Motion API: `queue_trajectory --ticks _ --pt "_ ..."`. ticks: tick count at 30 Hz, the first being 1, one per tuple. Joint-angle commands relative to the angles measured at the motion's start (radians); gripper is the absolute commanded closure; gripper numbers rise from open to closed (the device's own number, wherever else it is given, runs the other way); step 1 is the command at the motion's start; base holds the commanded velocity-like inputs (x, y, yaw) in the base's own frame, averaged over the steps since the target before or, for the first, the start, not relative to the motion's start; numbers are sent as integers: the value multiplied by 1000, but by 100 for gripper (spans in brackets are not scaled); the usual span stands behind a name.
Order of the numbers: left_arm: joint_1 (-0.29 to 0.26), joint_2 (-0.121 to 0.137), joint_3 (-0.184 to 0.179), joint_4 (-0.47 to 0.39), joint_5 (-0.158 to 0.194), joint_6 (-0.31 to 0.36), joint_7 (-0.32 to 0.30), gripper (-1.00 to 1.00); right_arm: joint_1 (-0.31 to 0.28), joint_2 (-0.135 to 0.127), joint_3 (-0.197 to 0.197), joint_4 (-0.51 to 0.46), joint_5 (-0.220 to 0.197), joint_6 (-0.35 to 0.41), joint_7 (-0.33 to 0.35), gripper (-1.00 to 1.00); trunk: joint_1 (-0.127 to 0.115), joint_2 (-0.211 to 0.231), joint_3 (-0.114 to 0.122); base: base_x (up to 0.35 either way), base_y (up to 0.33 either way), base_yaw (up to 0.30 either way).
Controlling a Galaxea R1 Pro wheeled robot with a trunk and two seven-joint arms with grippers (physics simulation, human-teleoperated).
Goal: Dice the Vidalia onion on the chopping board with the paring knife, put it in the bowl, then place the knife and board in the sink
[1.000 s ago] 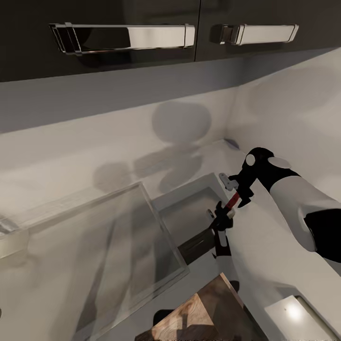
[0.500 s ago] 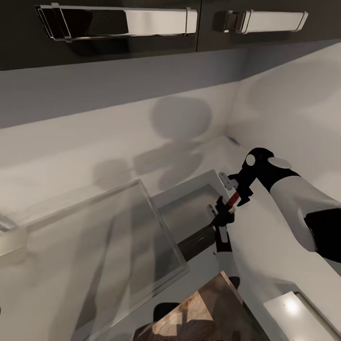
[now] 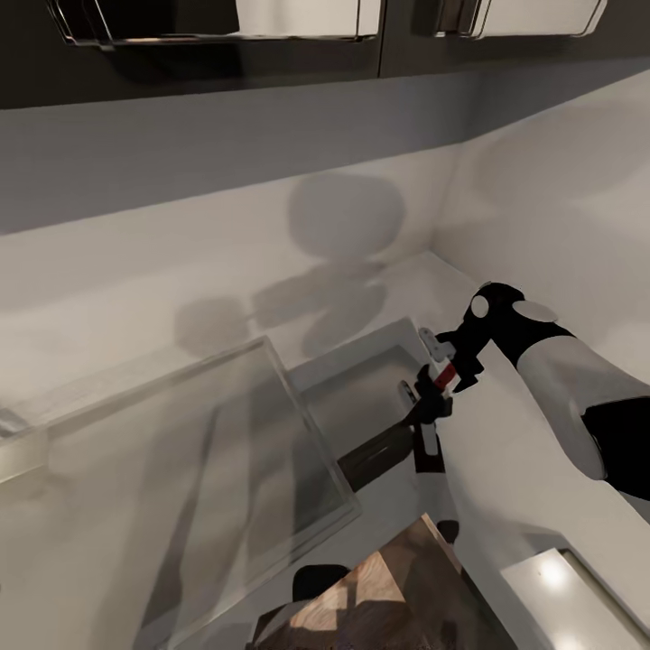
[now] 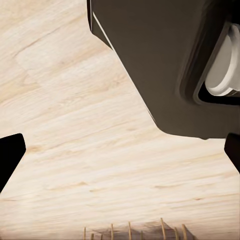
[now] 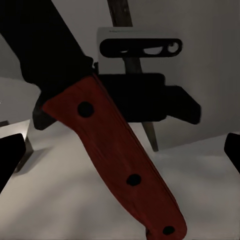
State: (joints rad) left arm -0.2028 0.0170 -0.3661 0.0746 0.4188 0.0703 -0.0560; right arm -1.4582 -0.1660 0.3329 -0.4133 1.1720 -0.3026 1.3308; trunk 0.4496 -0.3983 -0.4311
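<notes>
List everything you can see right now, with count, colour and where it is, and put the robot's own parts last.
Red-and-black-handled paring knife: one, between the right gripper's open fingers over the sink's right edge, dark blade pointing down and left.
Grey steel sink: one, rectangular basin at centre, by the back wall corner.
Brown wood-grain chopping board: one, at the bottom edge of the head view, in front of the sink.
Clear glass-like panel: one, see-through, left of the sink; what it is, I cannot tell.
Dark upper cabinets: two doors, with chrome handles, along the top.
Pale wood floor: below the left arm.
Right gripper: one, black, open around the knife handle.
Right arm: one, white and black, entering from the right.
</notes>
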Motion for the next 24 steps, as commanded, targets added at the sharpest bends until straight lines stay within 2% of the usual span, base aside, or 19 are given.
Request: queue_trajectory --ticks 1,17,24 --pt "-1 0 -8 2 11 2 -5 -100 -1 0 3 -1 2 -5 1 -100 0 -2 -3 0 0 0" --pt "-1 0 -8 2 11 2 -5 -100 -1 3 5 -1 7 -6 -1 -100 0 -2 -9 0 0 0" --pt "0 7 -2 -7 11 -1 -8 -100 -1 42 9 13 8 -39 -12 -100 0 -2 -9 0 0 0"
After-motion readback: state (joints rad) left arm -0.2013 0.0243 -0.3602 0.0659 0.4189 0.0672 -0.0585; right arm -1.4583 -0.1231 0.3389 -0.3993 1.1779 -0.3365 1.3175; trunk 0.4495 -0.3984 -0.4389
